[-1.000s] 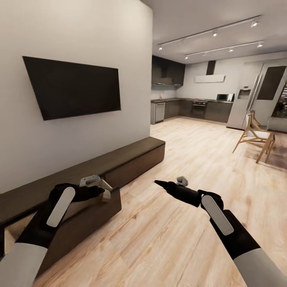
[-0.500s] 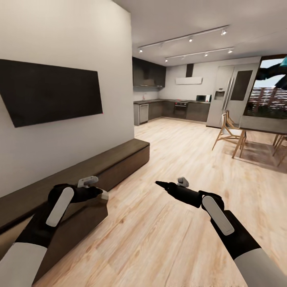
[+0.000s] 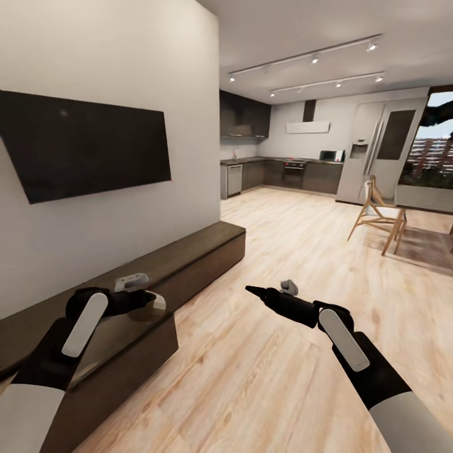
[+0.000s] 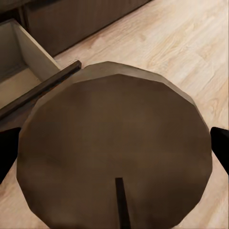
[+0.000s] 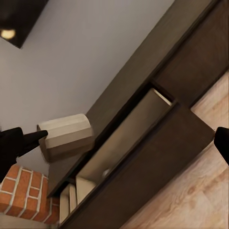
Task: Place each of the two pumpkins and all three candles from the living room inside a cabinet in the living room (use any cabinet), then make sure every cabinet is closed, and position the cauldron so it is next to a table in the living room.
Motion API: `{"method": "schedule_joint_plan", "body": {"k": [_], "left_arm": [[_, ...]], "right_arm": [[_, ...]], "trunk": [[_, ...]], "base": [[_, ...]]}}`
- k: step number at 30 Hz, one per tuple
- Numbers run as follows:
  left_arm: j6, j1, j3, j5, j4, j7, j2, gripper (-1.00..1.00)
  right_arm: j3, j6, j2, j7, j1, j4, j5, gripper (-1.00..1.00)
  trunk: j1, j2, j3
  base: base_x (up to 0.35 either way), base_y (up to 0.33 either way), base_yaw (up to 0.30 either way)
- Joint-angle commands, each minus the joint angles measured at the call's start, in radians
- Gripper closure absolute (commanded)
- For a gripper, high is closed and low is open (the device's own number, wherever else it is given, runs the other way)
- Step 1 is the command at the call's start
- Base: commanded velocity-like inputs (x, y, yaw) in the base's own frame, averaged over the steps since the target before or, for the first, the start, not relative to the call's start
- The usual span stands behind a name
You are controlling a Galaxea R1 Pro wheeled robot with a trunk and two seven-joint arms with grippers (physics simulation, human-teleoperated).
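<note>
The cabinet (image 3: pixel 189 251) runs long, low and dark brown along the wall under the TV. One of its drawers (image 3: pixel 126 352) is pulled out, its pale interior (image 4: pixel 19 81) showing in the left wrist view. My left gripper (image 3: pixel 151 299) hangs over the drawer's front edge, shut on a candle (image 4: pixel 114 148), a stubby tan cylinder seen end-on. From the right wrist view the same candle (image 5: pixel 67 136) hangs above the open drawer (image 5: pixel 124 143). My right gripper (image 3: pixel 246 290) points left over the floor, open, with nothing in it. Pumpkins and cauldron are out of view.
A black TV (image 3: pixel 88 148) hangs on the white wall. Light wood floor (image 3: pixel 270 377) stretches right and back to a dark kitchen (image 3: pixel 283 173). A wooden chair (image 3: pixel 380 217) stands at the right. Red brick (image 5: pixel 19 191) shows beyond the cabinet's far end.
The whole picture has shifted, so the camera turned right and then partly back. My left gripper with the candle sits a little further left in the picture. The right arm holds its pose.
</note>
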Motion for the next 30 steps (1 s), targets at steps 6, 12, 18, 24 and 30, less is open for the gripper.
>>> {"method": "schedule_joint_plan", "body": {"k": [6,12,18,24,30], "left_arm": [[0.001,-0.001,-0.003,0.010,-0.001,0.010,0.000,1.00],[0.001,-0.001,-0.003,0.011,-0.001,0.010,0.001,1.00],[0.001,-0.001,-0.003,0.010,-0.001,0.010,0.000,1.00],[0.001,-0.001,-0.004,0.011,-0.001,0.010,-0.001,1.00],[0.001,-0.001,-0.004,0.011,-0.001,0.010,-0.002,1.00]], "right_arm": [[0.001,0.003,0.001,0.003,-0.001,0.001,0.002,-1.00],[0.001,0.004,0.003,0.003,-0.001,0.001,0.003,-1.00],[0.001,0.004,0.002,0.003,-0.001,0.001,0.003,-1.00],[0.001,0.003,-0.001,0.004,-0.001,0.000,0.001,-1.00],[0.002,0.004,0.000,0.006,-0.001,0.000,0.002,-1.00]], "trunk": [[0.000,-0.001,-0.001],[0.000,-0.001,-0.001],[0.000,-0.001,-0.001],[0.000,-0.001,-0.001],[0.000,-0.001,-0.001]], "base": [[0.234,0.082,0.278],[0.198,-0.063,0.281],[0.265,-0.125,0.282],[0.300,-0.082,0.151],[0.272,-0.070,0.010]]}}
